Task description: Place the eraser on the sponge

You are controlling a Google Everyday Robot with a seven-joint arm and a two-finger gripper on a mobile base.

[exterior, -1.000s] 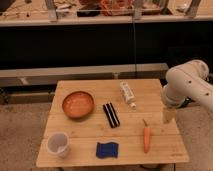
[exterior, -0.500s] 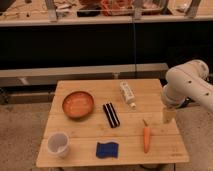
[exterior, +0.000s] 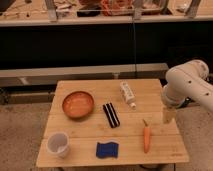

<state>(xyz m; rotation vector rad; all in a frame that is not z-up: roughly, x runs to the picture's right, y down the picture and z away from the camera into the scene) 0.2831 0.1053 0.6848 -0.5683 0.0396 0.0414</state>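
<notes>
The eraser [exterior: 111, 115], a black block with light lengthwise stripes, lies near the middle of the wooden table [exterior: 90, 132]. The dark-blue sponge [exterior: 107, 149] rests flat near the front edge, a little in front of the eraser. My gripper [exterior: 169, 116] hangs at the table's right edge below the white arm [exterior: 187, 86], well to the right of the eraser and just above and right of the carrot [exterior: 146, 137]. Nothing shows in the gripper.
An orange bowl [exterior: 78, 104] sits at the left, a white cup [exterior: 58, 144] at the front left, and a white tube-like bottle [exterior: 128, 94] at the back right. A dark counter and a metal rail run behind the table.
</notes>
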